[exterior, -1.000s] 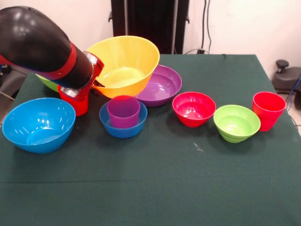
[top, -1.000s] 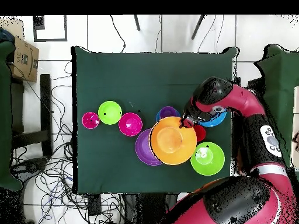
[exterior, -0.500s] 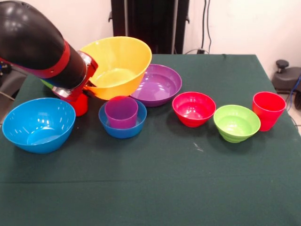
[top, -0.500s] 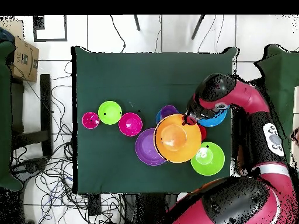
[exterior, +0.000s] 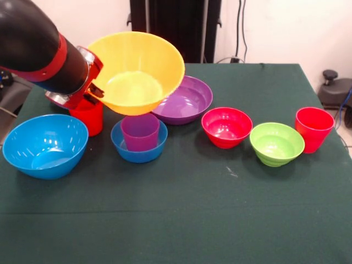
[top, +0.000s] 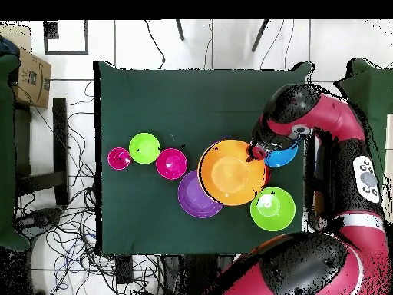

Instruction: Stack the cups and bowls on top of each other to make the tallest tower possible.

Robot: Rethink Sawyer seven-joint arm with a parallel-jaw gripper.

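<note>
My gripper (exterior: 92,91) is shut on the rim of the large yellow bowl (exterior: 137,71), which hangs tilted above the table. Just below its front edge a purple cup (exterior: 140,132) stands inside the small blue bowl (exterior: 138,149). From overhead the yellow bowl (top: 230,173) covers that pair, with my gripper (top: 253,151) on its rim. A red cup (exterior: 88,116) stands under my wrist. The large purple bowl (exterior: 188,100) lies right of the yellow one. The large blue bowl (exterior: 45,144) sits front left.
A red-pink small bowl (exterior: 226,126), a small lime green bowl (exterior: 276,143) and a second red cup (exterior: 313,127) stand in a row to the right. A large lime green bowl (top: 272,209) sits near the robot's side of the table (top: 153,92).
The yellow bowl has risen and swung away from the purple bowl, and now hangs over the purple cup in the small blue bowl. That cup and small blue bowl have shifted slightly left; the other bowls and cups have not moved.
</note>
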